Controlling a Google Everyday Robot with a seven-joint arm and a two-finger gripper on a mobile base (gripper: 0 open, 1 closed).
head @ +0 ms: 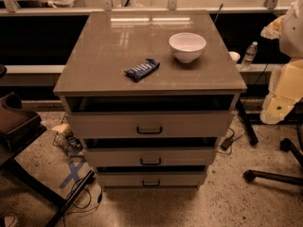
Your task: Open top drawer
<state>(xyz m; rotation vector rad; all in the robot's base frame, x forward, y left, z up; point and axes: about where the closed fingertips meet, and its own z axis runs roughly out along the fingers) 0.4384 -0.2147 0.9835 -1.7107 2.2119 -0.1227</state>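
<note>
Speckled floor is seen round the bench (pixel 94 56), where the top drawer (pixel 104 125) sits just under the worktop, while the gripper (pixel 277 109) is held far right, jaws open, so its small handle (pixel 149 130) could be missed and the middle drawer (pixel 118 156) pulled instead.

Cabinet top (pixel 104 56), grey-brown, glossy. On it: one white bowl (pixel 187 46), upright, right of centre; one dark blue snack bar (pixel 142 69), flat, nearer the front, apart from the bowl. My gripper: far right, open.
</note>
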